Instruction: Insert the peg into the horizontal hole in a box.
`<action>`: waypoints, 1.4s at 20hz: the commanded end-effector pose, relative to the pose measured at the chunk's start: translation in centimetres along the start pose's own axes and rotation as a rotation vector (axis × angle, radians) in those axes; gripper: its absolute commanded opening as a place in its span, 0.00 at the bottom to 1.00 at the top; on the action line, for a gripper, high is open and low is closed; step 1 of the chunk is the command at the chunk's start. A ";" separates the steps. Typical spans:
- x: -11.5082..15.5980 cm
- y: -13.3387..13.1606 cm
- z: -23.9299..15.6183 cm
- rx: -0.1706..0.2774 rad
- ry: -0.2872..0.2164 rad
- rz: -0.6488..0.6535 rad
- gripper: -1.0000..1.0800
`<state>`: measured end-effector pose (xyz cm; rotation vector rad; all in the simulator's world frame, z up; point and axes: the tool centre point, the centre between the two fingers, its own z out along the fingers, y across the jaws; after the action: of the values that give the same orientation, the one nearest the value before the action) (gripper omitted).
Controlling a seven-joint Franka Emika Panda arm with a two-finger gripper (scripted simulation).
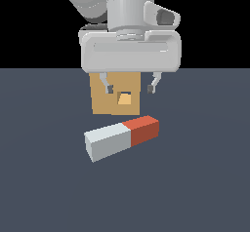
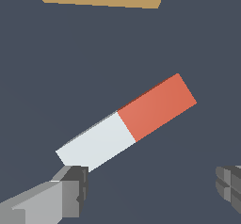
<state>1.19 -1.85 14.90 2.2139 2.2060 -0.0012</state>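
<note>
On the dark grey floor [image 1: 44,197], in front of the box [image 1: 100,102], the peg [image 1: 122,138] lies flat and untouched. Its pale grey-white half points away from the box, toward the exterior view's left; its red-orange half sits nearer the box, with a gap between them. Upright behind it, the tan box shows the hole [image 1: 125,99], a small lighter square, at its centre. Above the peg hangs the gripper [image 1: 130,87], fingers [image 2: 70,190] spread wide apart, holding nothing. No writing or labels can be seen anywhere.

Claw [image 1: 131,88] downward, fingers spread wide, empty
</note>
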 end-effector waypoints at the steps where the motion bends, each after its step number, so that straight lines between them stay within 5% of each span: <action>1: 0.0 0.0 0.0 0.000 0.000 0.000 0.96; 13: -0.4 -0.5 0.8 0.002 0.000 0.112 0.96; 28: -1.5 -2.6 3.8 0.008 0.002 0.522 0.96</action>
<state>-1.11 -3.31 11.40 2.6768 1.6260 -0.0015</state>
